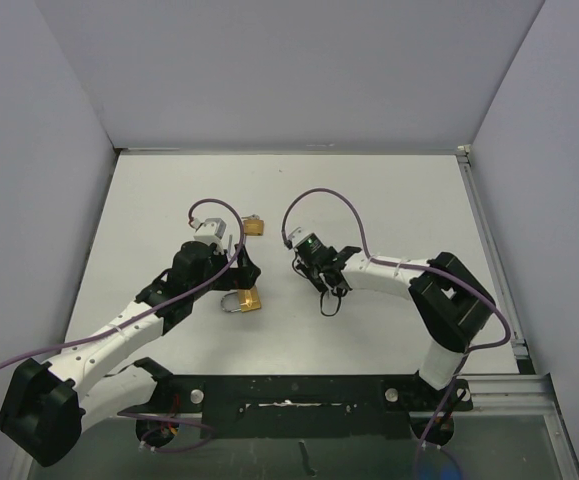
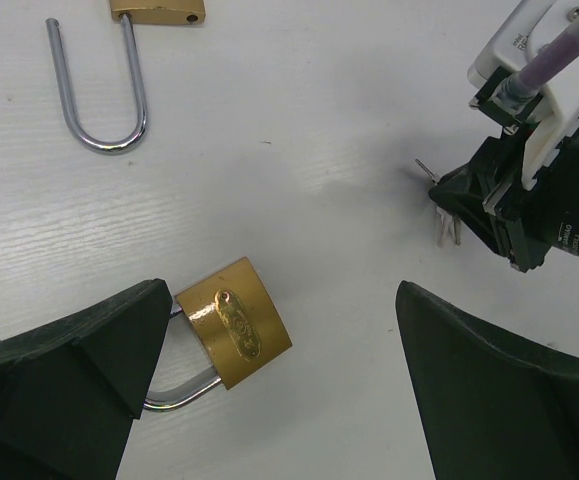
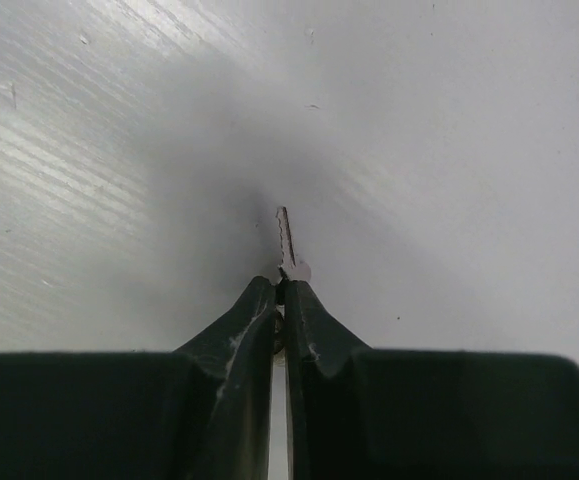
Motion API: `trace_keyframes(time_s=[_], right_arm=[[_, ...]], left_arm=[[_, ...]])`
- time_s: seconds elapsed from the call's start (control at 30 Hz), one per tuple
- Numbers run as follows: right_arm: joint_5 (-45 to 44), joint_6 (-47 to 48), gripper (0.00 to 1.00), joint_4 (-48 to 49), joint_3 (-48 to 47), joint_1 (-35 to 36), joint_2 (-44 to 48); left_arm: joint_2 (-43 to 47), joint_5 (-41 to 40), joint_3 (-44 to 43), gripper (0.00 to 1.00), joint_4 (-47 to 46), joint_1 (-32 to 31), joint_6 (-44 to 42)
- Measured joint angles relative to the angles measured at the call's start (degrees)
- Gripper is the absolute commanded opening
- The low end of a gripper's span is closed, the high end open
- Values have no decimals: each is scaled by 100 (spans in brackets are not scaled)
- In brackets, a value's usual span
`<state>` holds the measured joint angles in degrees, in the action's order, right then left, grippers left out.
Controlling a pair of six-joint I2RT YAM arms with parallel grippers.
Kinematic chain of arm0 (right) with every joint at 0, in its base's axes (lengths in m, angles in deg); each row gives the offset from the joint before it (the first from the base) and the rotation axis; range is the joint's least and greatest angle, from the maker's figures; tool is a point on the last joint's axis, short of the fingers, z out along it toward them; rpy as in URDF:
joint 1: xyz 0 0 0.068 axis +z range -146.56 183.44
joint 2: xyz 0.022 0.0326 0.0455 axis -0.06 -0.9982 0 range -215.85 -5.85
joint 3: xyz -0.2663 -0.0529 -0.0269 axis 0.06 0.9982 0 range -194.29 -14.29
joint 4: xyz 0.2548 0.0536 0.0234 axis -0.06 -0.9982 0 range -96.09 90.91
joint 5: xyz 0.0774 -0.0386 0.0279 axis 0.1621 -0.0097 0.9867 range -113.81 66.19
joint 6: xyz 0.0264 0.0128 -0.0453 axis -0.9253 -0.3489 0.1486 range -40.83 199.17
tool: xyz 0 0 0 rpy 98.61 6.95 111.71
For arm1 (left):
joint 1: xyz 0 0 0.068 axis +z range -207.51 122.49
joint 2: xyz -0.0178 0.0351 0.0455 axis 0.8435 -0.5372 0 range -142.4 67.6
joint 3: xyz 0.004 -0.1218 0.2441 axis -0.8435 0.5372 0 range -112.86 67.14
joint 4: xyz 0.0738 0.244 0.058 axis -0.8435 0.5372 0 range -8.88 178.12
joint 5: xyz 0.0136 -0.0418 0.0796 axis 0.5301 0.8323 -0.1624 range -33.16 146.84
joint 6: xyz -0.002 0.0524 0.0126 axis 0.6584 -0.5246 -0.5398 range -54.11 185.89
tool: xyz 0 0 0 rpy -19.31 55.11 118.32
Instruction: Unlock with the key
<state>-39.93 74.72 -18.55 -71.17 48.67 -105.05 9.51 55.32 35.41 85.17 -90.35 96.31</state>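
The key (image 3: pixel 286 240), pinched thinly in the right hand (image 3: pixel 281 290), may twist if the padlock (image 2: pixel 234 322) slides within the spread left hand (image 2: pixel 282 302).

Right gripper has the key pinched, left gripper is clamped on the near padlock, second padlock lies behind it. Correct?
Not quite. The left gripper is open: the left wrist view shows its fingers wide apart, the near padlock lying between them. The right gripper does pinch the key, and the second padlock lies behind.

Key (image 3: pixel 286 245) in right claw (image 3: pixel 280 293), right of padlock (image 2: pixel 234 322).
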Motion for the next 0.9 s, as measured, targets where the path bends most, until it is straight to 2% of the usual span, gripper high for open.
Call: trace_keyframes(time_s=[0.2, 0.37, 0.63, 0.9], right_arm=[[-81, 37, 0, 122, -55, -70, 24], [348, -7, 0, 310, 155, -326, 356], [1038, -20, 0, 439, 256, -603, 1172], [1606, 17, 0, 483, 260, -603, 1318]], left_arm=[[-7, 7, 0, 98, -9, 0, -11], [-50, 122, 44, 97, -192, 0, -87], [-260, 601, 404, 96, -977, 0, -103], [-675, 1263, 608, 92, -2037, 0, -72]])
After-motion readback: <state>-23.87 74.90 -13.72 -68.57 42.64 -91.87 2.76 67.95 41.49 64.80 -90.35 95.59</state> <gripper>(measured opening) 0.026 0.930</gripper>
